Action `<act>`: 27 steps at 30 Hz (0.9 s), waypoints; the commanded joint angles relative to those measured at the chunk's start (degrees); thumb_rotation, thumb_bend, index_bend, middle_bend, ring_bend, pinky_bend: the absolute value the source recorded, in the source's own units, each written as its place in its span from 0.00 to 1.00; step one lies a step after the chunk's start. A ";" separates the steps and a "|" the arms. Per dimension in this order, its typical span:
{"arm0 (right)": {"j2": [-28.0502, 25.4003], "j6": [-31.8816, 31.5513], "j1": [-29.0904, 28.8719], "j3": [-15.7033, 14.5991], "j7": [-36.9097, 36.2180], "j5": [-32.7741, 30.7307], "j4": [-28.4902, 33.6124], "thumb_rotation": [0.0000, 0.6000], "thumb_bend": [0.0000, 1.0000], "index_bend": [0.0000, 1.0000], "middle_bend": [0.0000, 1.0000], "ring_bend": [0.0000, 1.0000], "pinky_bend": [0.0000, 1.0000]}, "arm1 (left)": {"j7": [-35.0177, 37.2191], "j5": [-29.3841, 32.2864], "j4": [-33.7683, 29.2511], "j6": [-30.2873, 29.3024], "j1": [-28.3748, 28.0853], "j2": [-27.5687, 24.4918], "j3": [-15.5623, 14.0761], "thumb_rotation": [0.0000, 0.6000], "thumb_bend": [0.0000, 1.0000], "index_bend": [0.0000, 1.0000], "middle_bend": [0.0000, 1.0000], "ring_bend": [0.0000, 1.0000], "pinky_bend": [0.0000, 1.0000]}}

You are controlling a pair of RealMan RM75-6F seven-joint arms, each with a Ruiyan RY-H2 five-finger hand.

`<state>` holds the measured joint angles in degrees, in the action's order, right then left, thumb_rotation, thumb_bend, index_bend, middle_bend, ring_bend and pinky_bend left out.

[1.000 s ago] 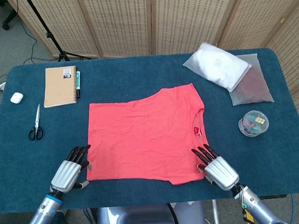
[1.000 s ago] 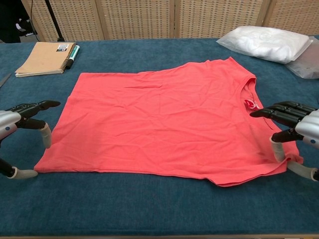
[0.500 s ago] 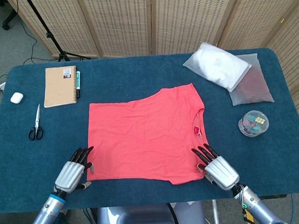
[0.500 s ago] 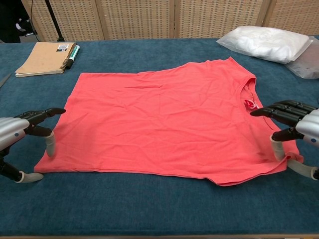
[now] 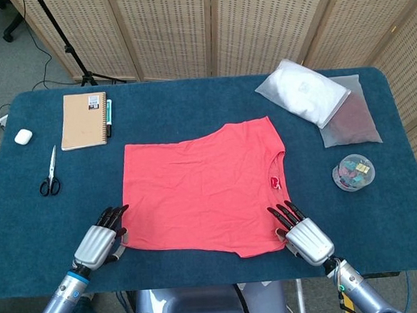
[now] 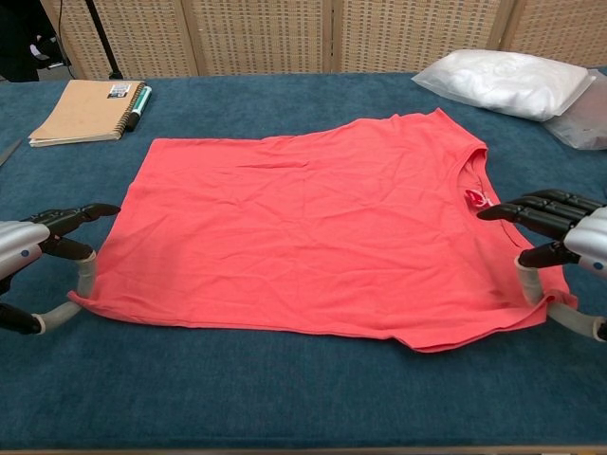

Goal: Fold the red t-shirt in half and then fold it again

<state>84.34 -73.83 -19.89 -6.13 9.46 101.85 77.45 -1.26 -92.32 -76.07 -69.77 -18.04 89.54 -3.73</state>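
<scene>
the left hand (image 6: 43,256) is closed on the near-left corner of the red t-shirt (image 6: 313,223), which is slightly lifted. the right hand (image 6: 560,261) is pinched on the near-right corner. the first fold appears to be starting; both corners must be raised together toward the far edge. the shirt is spread flat mid-table (image 5: 203,279), lightly wrinkled.
</scene>
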 commanded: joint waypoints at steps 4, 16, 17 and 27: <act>-0.02 0.14 -0.05 0.01 0.05 -0.15 0.00 1.00 0.54 0.56 0.07 0.00 0.00 | -1.32 1.25 -1.21 1.06 -0.42 -0.32 0.30 1.00 0.54 0.62 0.00 0.00 0.00; -0.62 -0.40 -0.38 -0.86 -1.88 1.15 0.49 1.00 0.56 0.58 0.08 0.00 0.00 | 0.48 0.10 -2.61 0.06 -0.25 -2.18 -1.08 1.00 0.60 0.72 0.00 0.00 0.00; -0.94 -0.57 -0.51 -1.15 -2.53 1.64 0.84 1.00 0.57 0.58 0.09 0.00 0.00 | 0.73 -0.29 -3.01 -0.06 -0.28 -2.66 -1.38 1.00 0.60 0.72 0.00 0.00 0.00; -5.32 -3.21 -2.42 -4.08 -7.74 8.21 4.18 1.00 0.57 0.62 0.12 0.00 0.00 | 3.37 -5.00 -7.60 -2.77 -0.21 -8.31 -4.39 1.00 0.62 0.72 0.00 0.00 0.00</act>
<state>79.87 -76.61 -21.80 -9.53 2.51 109.09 80.95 1.57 -96.63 -82.99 -72.01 -18.30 81.96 -7.59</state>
